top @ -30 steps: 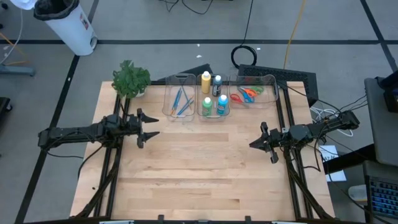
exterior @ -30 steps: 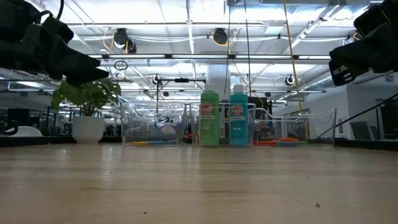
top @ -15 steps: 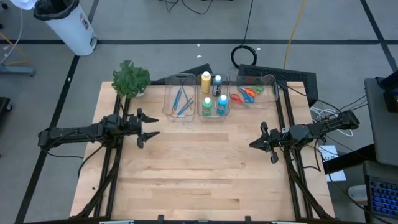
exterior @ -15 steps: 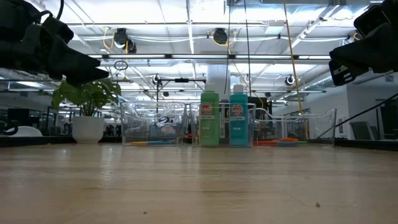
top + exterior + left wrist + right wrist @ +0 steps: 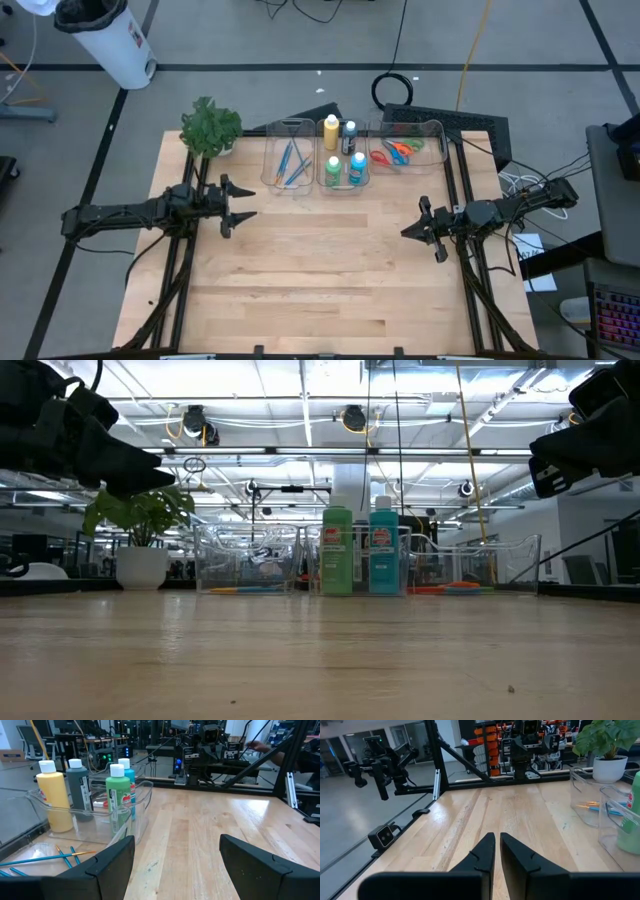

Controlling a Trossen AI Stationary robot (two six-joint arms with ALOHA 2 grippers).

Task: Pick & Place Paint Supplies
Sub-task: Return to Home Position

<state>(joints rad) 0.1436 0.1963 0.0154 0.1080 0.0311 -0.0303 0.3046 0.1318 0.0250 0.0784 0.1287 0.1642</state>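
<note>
High view: no change is seen against the pictures from a second and half a second ago. Both arms are held where they were, and nothing on the table (image 5: 320, 290) has been shifted. From this stillness the return to rest is judged complete or nearly so, and no supply is left loose on the wood.

The left gripper (image 5: 248, 203) is held at 9 o'clock from the table's middle. Its fingers are spread wide and empty, as is confirmed in the left wrist view. The right gripper (image 5: 405, 232) is held at 3 o'clock, its fingers brought together with only a sliver between them and nothing held.

At 12 o'clock three clear bins are ranged side by side. The paintbrushes (image 5: 290, 163) lie in the left bin (image 5: 272, 140), the paint bottles (image 5: 333, 170) stand upright in the middle bin (image 5: 344, 187), and the scissors (image 5: 397, 152) lie in the right bin (image 5: 430, 145). The plant (image 5: 210, 127) is set at 11 o'clock, apart from the bins. The sorting is judged finished.
</note>
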